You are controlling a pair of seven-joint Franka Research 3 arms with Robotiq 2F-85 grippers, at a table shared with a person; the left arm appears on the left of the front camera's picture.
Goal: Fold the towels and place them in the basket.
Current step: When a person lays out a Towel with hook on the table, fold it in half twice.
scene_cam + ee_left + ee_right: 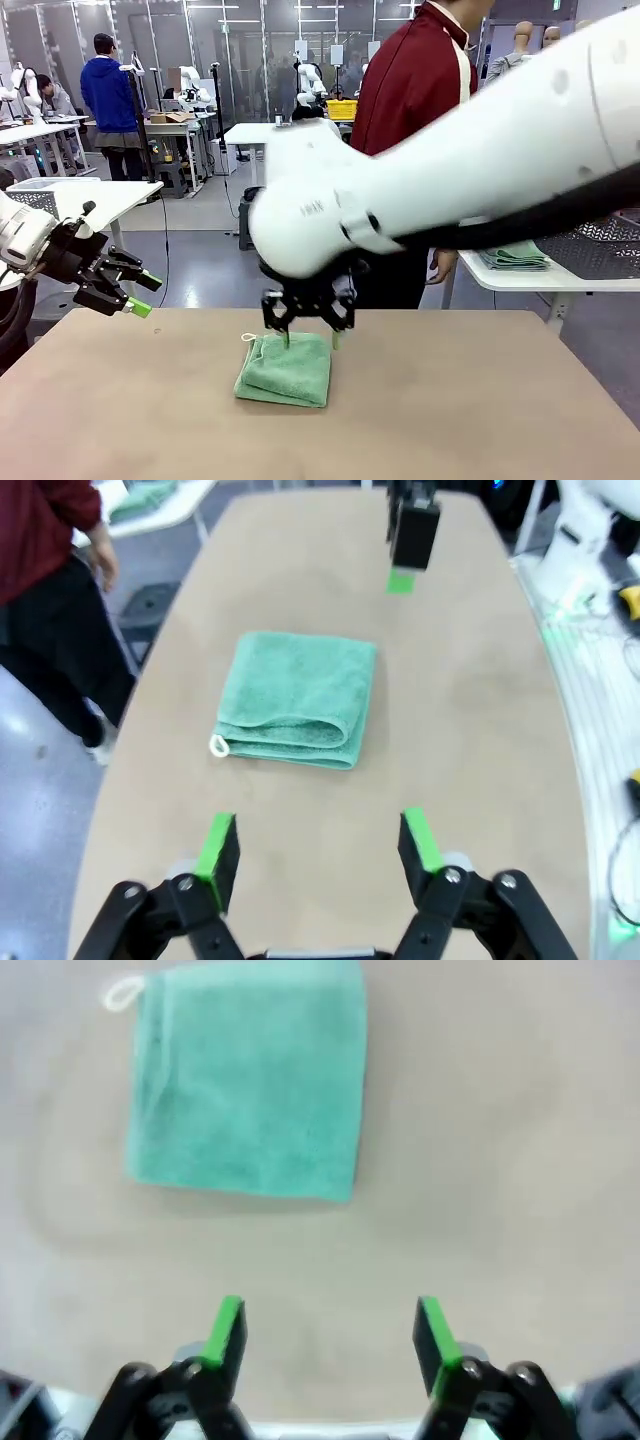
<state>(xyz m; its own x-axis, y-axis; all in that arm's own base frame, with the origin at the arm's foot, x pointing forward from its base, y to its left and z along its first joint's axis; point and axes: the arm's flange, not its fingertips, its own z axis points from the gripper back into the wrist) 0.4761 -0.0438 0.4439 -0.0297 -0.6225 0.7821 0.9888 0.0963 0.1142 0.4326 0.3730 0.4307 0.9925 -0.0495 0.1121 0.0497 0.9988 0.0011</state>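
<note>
Near-square folded green towel (287,368), loop (247,338) at its far-left corner

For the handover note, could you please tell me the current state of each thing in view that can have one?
Mint green terry towel with white loop: folded, lying flat on the tan table.
Left gripper: open, empty, raised at the table's left side.
Right gripper: open, empty, near the towel, not touching it.
Green cloth on the white side table: folded.
</note>
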